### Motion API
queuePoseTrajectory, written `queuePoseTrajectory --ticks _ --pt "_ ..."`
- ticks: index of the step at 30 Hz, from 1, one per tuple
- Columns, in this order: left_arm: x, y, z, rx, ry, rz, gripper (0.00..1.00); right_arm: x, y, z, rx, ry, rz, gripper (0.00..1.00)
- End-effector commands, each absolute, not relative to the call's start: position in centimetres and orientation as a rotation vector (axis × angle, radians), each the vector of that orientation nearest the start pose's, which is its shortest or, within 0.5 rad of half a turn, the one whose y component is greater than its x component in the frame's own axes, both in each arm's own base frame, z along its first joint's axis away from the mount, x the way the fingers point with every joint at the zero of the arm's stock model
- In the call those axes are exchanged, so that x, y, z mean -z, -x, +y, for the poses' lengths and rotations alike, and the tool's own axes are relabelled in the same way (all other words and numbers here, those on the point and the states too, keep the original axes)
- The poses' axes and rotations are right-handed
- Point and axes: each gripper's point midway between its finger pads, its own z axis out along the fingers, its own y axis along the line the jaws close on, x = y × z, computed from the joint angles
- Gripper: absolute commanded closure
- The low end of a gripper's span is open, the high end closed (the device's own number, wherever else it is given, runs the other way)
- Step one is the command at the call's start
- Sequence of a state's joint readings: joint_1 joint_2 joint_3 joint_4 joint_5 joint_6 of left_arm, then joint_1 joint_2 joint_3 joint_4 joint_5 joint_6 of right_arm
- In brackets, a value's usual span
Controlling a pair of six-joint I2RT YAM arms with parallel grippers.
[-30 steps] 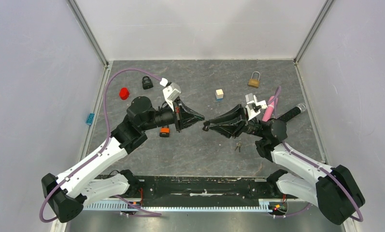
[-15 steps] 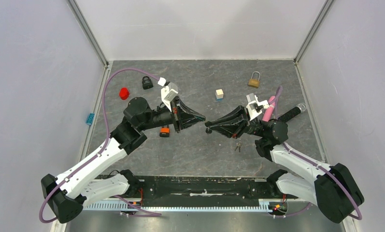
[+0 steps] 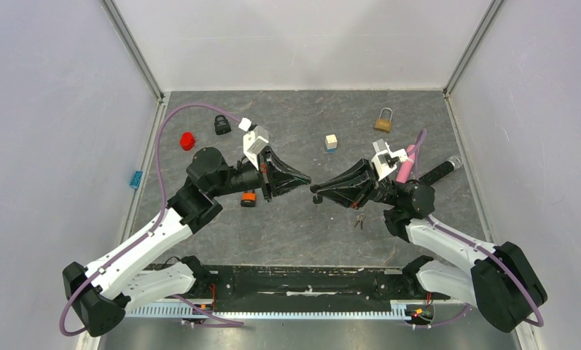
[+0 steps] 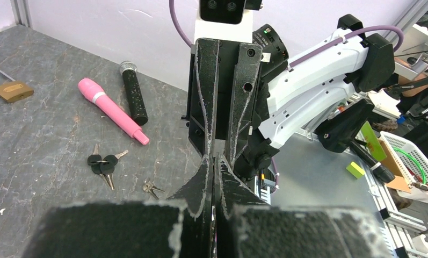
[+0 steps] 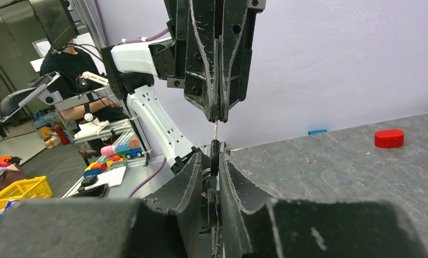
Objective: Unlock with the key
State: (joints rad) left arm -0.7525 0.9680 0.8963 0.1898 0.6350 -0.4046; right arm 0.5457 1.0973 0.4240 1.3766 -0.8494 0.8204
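Above the middle of the table my two grippers meet tip to tip. The left gripper (image 3: 306, 182) is shut, and the thin metal blade of a key (image 5: 216, 129) sticks out of its tips (image 5: 217, 118). The key's black head (image 5: 215, 156) sits between the pads of my right gripper (image 5: 215, 159). A small dark piece (image 3: 317, 198) hangs just under the right gripper (image 3: 314, 190). A black padlock (image 3: 221, 125) lies at the back left and a brass padlock (image 3: 383, 120) at the back right. An orange and black lock (image 3: 248, 198) lies under my left arm.
A pink microphone (image 3: 407, 164) and a black one (image 3: 440, 171) lie by the right arm. Loose key bunches (image 4: 103, 164) (image 4: 151, 187) rest on the table near them. A small wooden cube (image 3: 332, 141), a red piece (image 3: 188, 141) and a blue piece (image 3: 135, 179) lie further off.
The right gripper's jaws have narrowed around the key's black head. Both arms have stayed nearly in place, tip to tip.
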Motion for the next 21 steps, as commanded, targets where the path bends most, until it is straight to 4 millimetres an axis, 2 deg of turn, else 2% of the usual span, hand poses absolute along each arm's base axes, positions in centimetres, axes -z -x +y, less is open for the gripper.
queuePoseTrajectory --ticks 1,16,21 --pt "-37.32 -15.16 -31.06 1.422 -0.826 1.37 0.98 -35.5 -14.81 26.9 -1.555 0.792 0.909 0.81" --pt "-37.33 -14.87 -31.07 1.432 -0.834 1.357 0.98 -35.66 -14.83 27.03 -1.59 0.773 0.906 0.87" --pt "-37.05 -14.87 -31.11 1.434 -0.833 1.365 0.98 -35.78 -14.7 26.97 -1.596 0.772 0.9 0.98"
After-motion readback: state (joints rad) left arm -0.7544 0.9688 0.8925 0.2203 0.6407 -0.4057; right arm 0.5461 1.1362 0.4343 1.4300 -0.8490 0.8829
